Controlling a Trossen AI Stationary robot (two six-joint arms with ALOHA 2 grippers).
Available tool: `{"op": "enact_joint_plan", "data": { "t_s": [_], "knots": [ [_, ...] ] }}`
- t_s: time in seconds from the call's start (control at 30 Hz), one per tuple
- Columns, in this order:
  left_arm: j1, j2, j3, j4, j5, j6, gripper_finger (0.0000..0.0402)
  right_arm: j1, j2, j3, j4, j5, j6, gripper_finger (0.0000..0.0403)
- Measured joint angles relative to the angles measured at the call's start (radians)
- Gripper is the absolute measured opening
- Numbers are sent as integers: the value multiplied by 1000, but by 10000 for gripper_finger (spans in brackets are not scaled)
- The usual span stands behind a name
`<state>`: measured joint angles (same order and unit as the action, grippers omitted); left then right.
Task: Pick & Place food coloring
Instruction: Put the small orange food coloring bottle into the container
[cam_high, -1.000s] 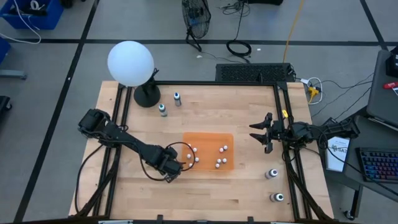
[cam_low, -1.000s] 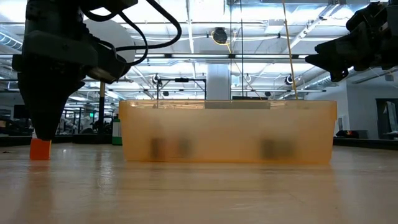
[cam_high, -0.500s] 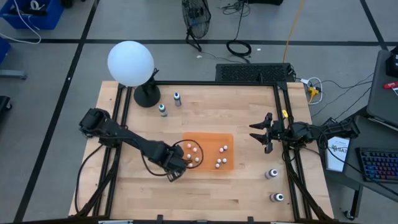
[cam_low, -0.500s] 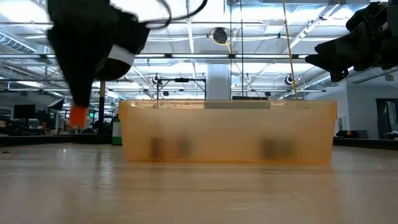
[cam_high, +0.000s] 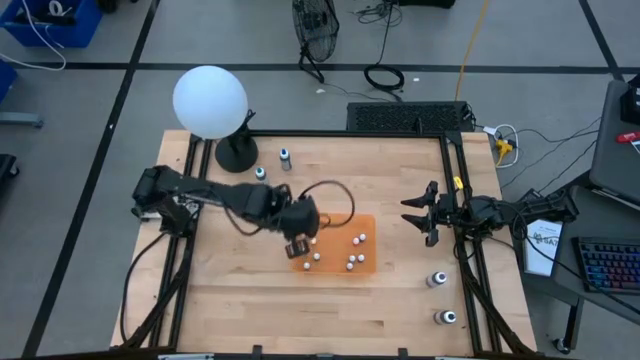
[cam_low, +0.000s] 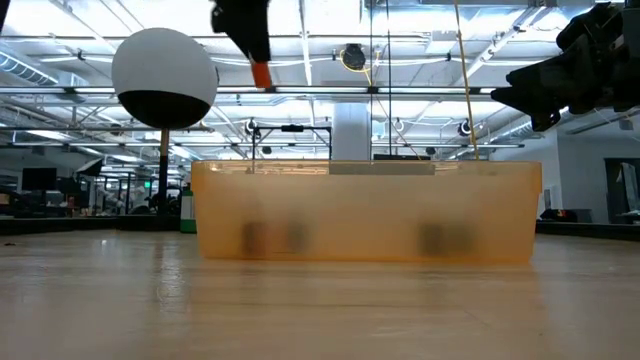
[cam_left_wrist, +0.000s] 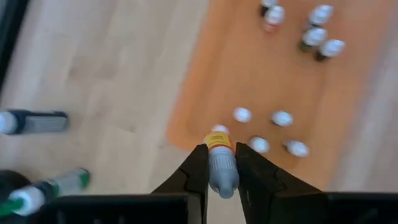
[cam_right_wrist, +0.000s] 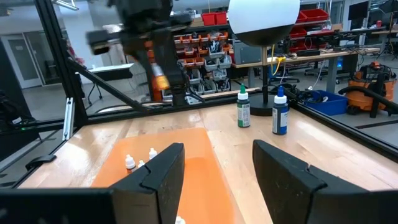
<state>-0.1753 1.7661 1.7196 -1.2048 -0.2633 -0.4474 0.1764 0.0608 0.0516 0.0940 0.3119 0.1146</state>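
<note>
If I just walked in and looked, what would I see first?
Probably the big white globe at the table's far left corner. Next, the orange tray in the middle, dotted with tiny white-capped bottles. The left gripper hangs over the tray's left end, pinching one little bottle, while the right gripper waits open near the right edge.

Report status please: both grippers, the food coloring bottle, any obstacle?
Left gripper shut on orange-labelled food coloring bottle, lifted above orange tray. Right gripper open, waiting at table's right. Nothing in the way.

bottles (cam_high: 355, 262) crowd tray (cam_high: 370, 224) — larger bottles on wood around
</note>
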Motion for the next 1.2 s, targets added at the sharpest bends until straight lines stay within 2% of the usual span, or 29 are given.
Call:
{"op": "enact_joint_plan", "data": {
  "t_s": [0.2, 0.43, 0.73, 1.2],
  "knots": [
    [102, 1, -32, 34, 0, 72, 57, 0, 0, 0, 0, 0, 0, 181],
    [145, 1, -138, 111, 44, 95, 57, 0, 0, 0, 0, 0, 0, 182],
    [158, 1, -306, 306, 180, 111, 57, 0, 0, 0, 0, 0, 0, 183],
    [179, 1, -472, 458, 210, 77, 57, 0, 0, 0, 0, 0, 0, 183]
  ]
}}
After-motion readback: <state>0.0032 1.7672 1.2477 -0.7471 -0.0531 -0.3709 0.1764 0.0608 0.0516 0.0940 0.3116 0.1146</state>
